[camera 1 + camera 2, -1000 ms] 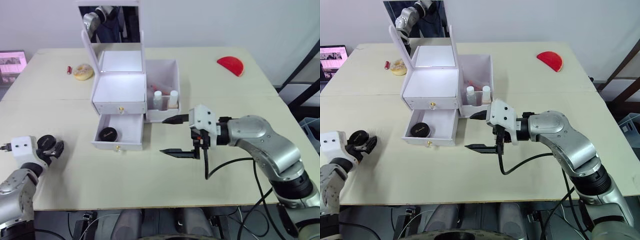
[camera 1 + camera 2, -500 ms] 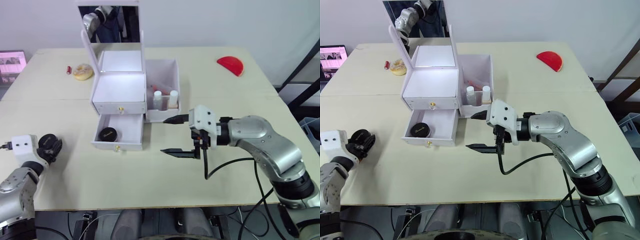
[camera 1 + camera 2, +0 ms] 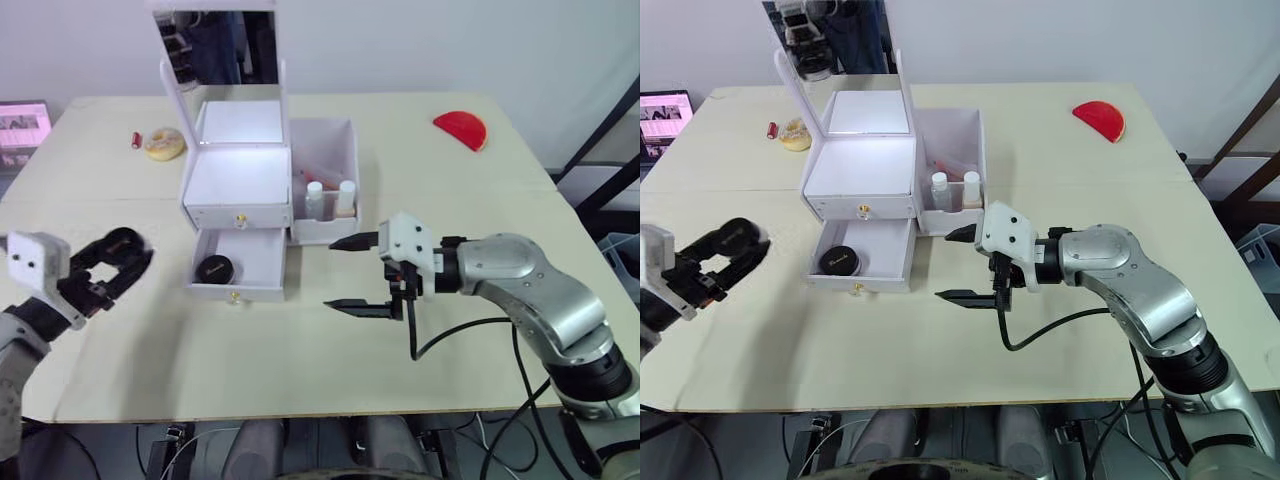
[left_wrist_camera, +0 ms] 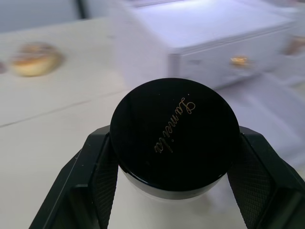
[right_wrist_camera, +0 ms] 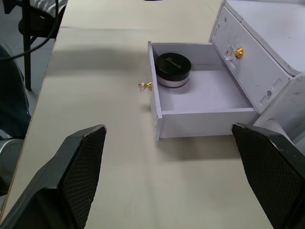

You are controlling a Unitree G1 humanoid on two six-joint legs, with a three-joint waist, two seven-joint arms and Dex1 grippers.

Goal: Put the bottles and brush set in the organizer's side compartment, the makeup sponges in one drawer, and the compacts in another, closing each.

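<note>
The white organizer [image 3: 240, 175] stands with its mirror lid up, its upper drawer shut and its lower drawer [image 3: 262, 255] pulled out. One black compact [image 3: 214, 268] lies in that drawer's left corner. My left gripper [image 3: 115, 262] is shut on a second black compact [image 4: 174, 131], held above the table to the left of the open drawer. The side compartment [image 3: 325, 135] holds two white bottles [image 3: 316, 197] with something reddish behind them. My right gripper [image 3: 331, 273] hangs open and empty just right of the drawer, which faces it in the right wrist view [image 5: 200, 100].
A round yellow item [image 3: 166, 143] and a small red item [image 3: 138, 139] lie on the table [image 3: 300, 380] at the back left. A red half-round piece [image 3: 461, 130] sits at the back right. A screen [image 3: 22, 120] stands beyond the left edge.
My left gripper has risen off the table with the black compact and moved right, toward the open drawer. The right arm has stayed in place.
</note>
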